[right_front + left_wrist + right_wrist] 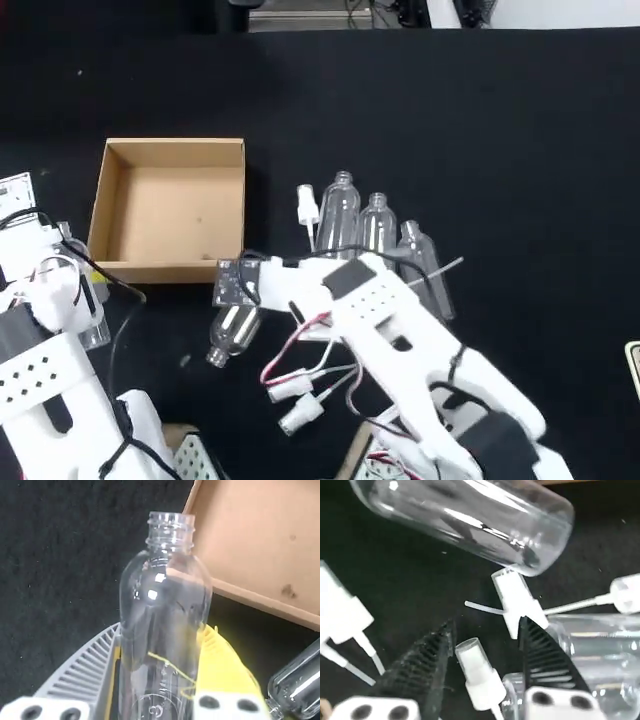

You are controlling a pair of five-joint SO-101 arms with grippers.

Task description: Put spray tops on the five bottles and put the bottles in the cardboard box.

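Your left tool (160, 647) grasps a clear bottle (165, 595); your right tool (486, 626) stands released, a spray top (476, 672) between its jaws.

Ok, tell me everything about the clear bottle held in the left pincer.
The clear plastic round bottle looks empty: rounded shoulders, threaded neck, open, no spray top. The left pincer is shut on its body, a grey ribbed finger one side, a yellow one opposite. It sits outside the brown cardboard box, near its wall.
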